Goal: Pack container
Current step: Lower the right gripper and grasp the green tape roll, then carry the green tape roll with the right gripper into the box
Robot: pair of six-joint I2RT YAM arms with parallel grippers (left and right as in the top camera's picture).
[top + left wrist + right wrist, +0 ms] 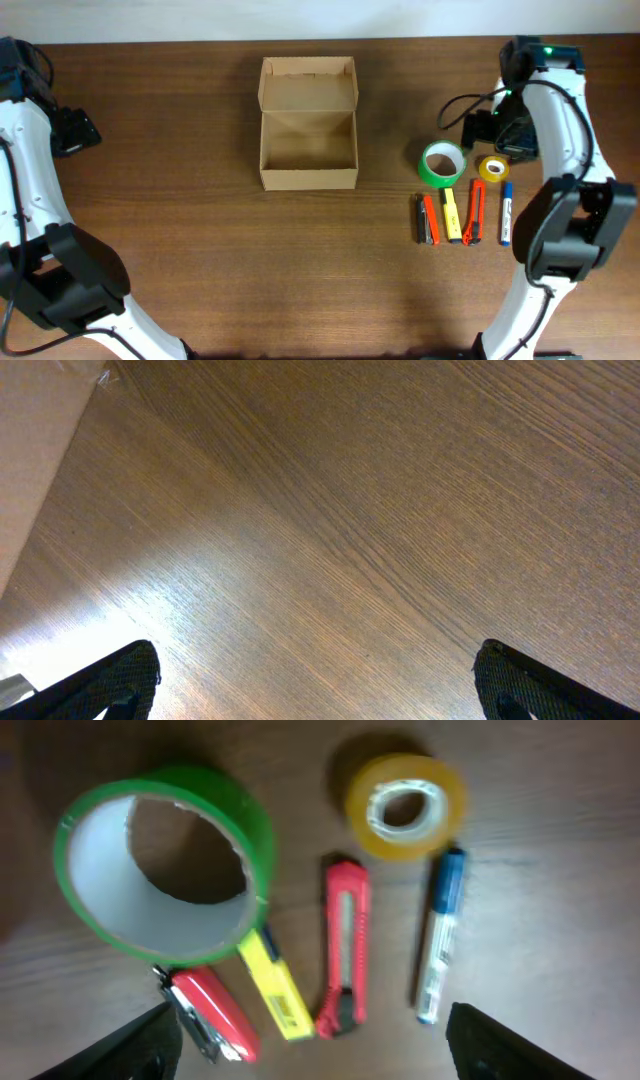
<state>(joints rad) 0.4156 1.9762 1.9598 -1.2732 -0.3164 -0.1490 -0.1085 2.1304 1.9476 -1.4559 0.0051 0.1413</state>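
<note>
Cardboard box [308, 180] is set open for packing; left pincer [315, 685] is held released, right pincer [320, 1050] released near green tape roll [95, 870].

Container mouth: the container [308, 150] is open upward, its flap lid tipped back on the far side.
Beside container: bare table [180, 200] left, front and right.
Right cluster: green tape roll [443, 181] and yellow tape roll [482, 170] sit near each other.
Row in front: red-and-black tool [428, 220], yellow highlighter [452, 215], red cutter [477, 212] and blue marker [506, 212], with narrow gaps.
Tightest spot: the green tape roll meets the yellow highlighter's tip.
</note>
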